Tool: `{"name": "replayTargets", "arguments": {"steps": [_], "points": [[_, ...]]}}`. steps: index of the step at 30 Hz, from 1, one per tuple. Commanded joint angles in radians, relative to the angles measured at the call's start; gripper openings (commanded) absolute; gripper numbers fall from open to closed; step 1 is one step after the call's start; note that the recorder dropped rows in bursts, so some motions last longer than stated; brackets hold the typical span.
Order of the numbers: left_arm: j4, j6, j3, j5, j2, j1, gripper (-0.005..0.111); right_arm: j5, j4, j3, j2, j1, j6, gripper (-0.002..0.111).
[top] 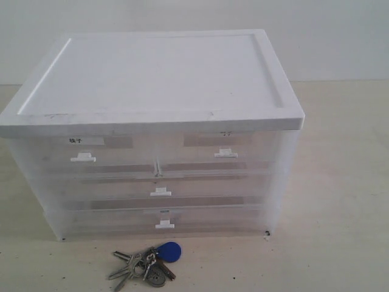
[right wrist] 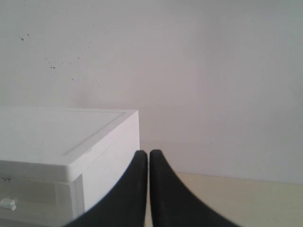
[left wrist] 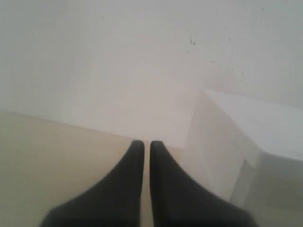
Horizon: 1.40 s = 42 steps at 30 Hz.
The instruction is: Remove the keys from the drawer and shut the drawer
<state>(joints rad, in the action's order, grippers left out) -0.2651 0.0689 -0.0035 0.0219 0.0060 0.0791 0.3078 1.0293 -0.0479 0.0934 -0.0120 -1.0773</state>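
Observation:
The keys, silver on a ring with a blue teardrop fob and a dull disc, lie on the table in front of the cabinet. The drawer, the full-width middle tier with a small white tab handle, sits flush with the cabinet front, shut. Neither arm shows in the exterior view. My left gripper is shut and empty, off to one side of the cabinet. My right gripper is shut and empty too, beside the cabinet's other side.
The cabinet has a white lid, two half-width top drawers and a full-width bottom drawer, all shut. It stands on a beige table against a white wall.

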Motion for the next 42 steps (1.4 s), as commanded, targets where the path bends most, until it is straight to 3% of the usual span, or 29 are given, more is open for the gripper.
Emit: {"name": "replayTargets", "arguments": {"steps": [1,11,17,20,42], "points": [[0.223,-0.169,0.004,0.031,-0.006,0.005,0.005,0.003,-0.004,0.002,-0.002,0.002,0.002,0.0],[0.292,-0.111,0.004,0.041,-0.006,0.005,0.005,0.017,-0.004,0.002,-0.002,0.002,0.002,0.0],[0.292,0.076,0.004,0.192,-0.006,0.005,0.005,0.019,-0.004,0.002,-0.002,0.002,0.002,0.0],[0.282,0.078,0.004,0.264,-0.006,0.005,0.005,0.017,-0.004,0.002,-0.002,0.002,0.002,0.0],[0.288,0.017,0.004,0.266,-0.006,0.005,0.005,0.017,-0.004,0.002,-0.002,0.002,0.002,0.0]]}}
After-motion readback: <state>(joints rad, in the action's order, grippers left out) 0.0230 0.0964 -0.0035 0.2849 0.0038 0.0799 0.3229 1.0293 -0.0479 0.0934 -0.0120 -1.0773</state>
